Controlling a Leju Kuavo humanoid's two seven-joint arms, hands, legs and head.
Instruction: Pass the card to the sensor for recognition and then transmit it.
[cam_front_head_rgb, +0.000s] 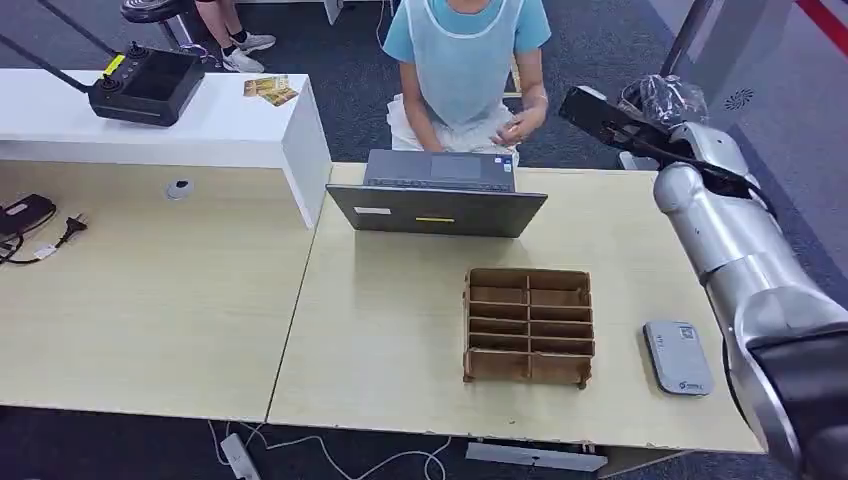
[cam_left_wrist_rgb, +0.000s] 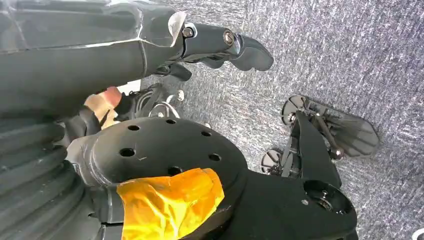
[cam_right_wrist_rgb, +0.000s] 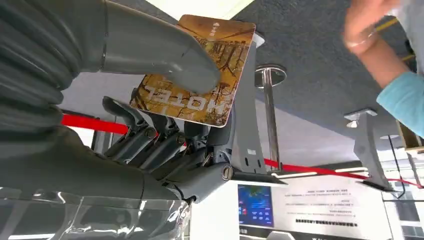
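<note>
The right hand (cam_right_wrist_rgb: 165, 145) grasps the card (cam_right_wrist_rgb: 200, 70) between thumb and fingers (a brown one printed HOTEL), raised past the desk's (cam_front_head_rgb: 400, 330) far right corner toward a seated person (cam_front_head_rgb: 465, 60). The sensor (cam_front_head_rgb: 677, 357) lies by the right edge. The left hand (cam_left_wrist_rgb: 220, 45) hangs over carpet, holding nothing.

An office-like demo hall, set up as a mock hotel reception, is showing here. A pale wooden desk (cam_front_head_rgb: 420, 300) is standing on dark grey carpet (cam_front_head_rgb: 350, 60), and an open laptop (cam_front_head_rgb: 437, 195) is sitting at its far edge. Just behind the laptop a person (cam_front_head_rgb: 465, 60) is sitting. Near the laptop, a wooden card rack (cam_front_head_rgb: 528, 325) is lying. Left of the laptop, a white counter (cam_front_head_rgb: 150, 125) is carrying a remote controller (cam_front_head_rgb: 145, 85).
</note>
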